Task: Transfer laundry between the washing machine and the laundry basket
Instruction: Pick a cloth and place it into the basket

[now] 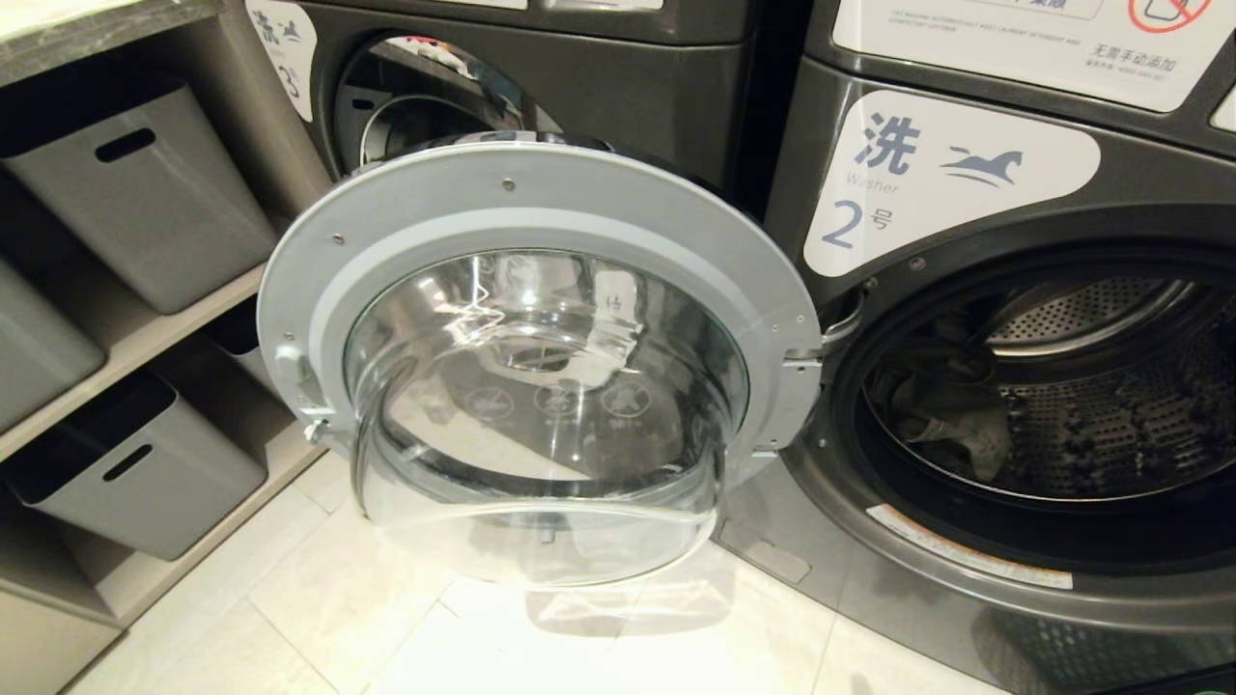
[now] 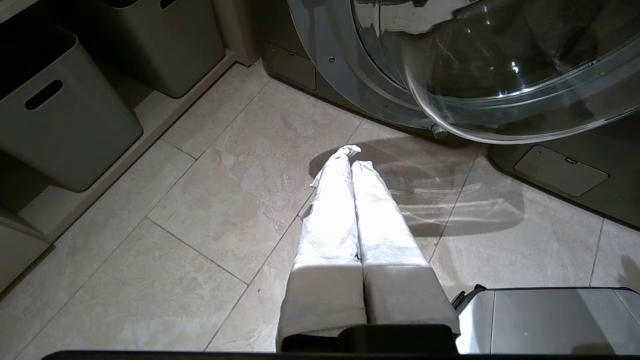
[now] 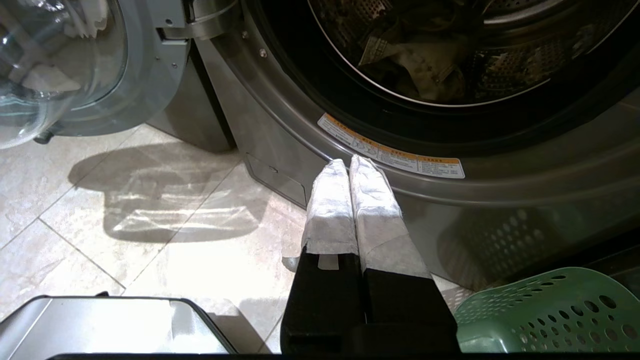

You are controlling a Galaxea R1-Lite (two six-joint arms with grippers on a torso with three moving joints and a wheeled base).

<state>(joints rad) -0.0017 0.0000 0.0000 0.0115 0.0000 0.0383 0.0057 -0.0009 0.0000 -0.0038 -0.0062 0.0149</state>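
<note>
Hanging low over the tiled floor, the left hand had its white-wrapped fingers pressed together and held nothing; the right hand was closed and empty too, its tips pointing at the washing machine. Just beside the right hand stood the laundry basket, green and full of round holes, with only a part of its wall in view, so what lay inside could not be told. Beyond it the washing machine marked 2 stood with its round glass door swung wide open. Inside the perforated drum lay the laundry, a crumpled grey-olive garment near the front rim. Farther left, grey bins sat on shelves, their contents hidden.
</note>
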